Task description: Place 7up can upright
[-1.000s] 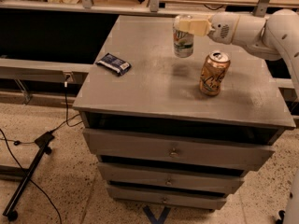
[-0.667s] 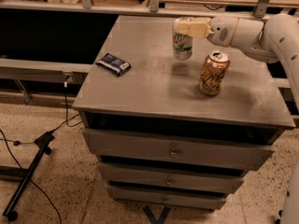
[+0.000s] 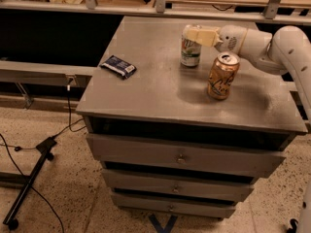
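Note:
The 7up can (image 3: 190, 52) is white-silver with green markings. It stands upright on the grey cabinet top (image 3: 160, 81), at the back right. My gripper (image 3: 198, 34) reaches in from the right at the can's top, with its cream fingers (image 3: 204, 36) opening around the upper part of the can. The white arm (image 3: 272, 47) extends off to the right edge.
A gold-orange can (image 3: 222, 75) stands upright just right of and in front of the 7up can, under the arm. A dark blue packet (image 3: 118, 66) lies at the cabinet's left. Drawers are below. A stand and cable lie on the floor at left (image 3: 34, 169).
The gripper and the 7up can have moved slightly down, and the can's base now rests on the cabinet top. The gold-orange can and the packet have not moved.

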`<state>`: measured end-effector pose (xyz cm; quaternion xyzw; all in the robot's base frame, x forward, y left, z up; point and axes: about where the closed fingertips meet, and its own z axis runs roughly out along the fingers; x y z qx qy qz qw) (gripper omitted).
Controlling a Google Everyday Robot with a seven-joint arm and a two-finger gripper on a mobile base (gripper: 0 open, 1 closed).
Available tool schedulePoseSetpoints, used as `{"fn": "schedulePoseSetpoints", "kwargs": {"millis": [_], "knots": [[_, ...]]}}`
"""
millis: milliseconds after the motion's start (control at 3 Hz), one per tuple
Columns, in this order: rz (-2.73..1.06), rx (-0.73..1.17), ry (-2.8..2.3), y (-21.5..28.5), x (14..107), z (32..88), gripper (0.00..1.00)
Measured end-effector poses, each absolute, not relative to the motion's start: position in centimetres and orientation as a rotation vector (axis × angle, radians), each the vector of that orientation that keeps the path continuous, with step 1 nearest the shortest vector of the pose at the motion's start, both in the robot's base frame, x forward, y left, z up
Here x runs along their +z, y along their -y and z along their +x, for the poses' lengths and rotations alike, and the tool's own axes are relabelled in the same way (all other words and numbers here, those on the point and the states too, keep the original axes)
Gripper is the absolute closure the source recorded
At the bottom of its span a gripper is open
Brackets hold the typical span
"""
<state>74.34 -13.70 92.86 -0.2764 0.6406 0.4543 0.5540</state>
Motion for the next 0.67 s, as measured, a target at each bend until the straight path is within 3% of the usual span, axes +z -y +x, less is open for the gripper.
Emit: {"fn": "schedulePoseSetpoints", "kwargs": {"millis": [333, 667], "knots": [[-0.63, 1.101, -1.493, 13.75, 92.38, 74.25, 0.0], [-0.629, 1.103, -1.49, 13.74, 92.37, 74.23, 0.0]]}}
